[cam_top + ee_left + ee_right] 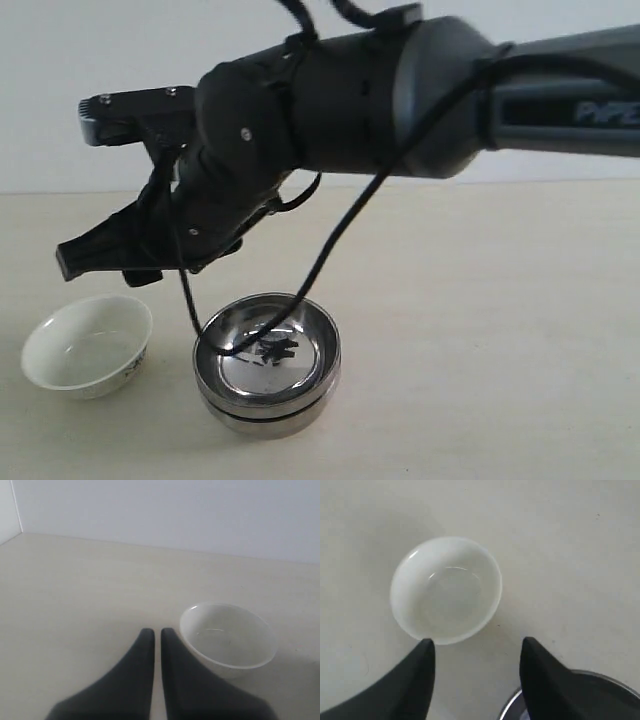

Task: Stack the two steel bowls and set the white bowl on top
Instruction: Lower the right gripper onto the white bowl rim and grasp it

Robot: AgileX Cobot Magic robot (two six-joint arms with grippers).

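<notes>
The two steel bowls sit nested on the table: the upper steel bowl [300,340] rests inside the lower steel bowl [265,418]. The white bowl [88,345] stands upright and apart, just left of them. My right gripper [100,266] reaches across from the right and hovers open above the white bowl, its fingers empty. In the right wrist view the right gripper [477,647] is open over bare table, between the white bowl [445,590] and the steel rim [512,706]. The left gripper [156,632] is shut on nothing, held well above the table, away from the white bowl [227,637].
The pale table [480,330] stretches to the right and back, up to a white wall [300,20]. A black cable [340,230] hangs from the right arm down over the steel bowls. The left gripper does not show in the exterior view.
</notes>
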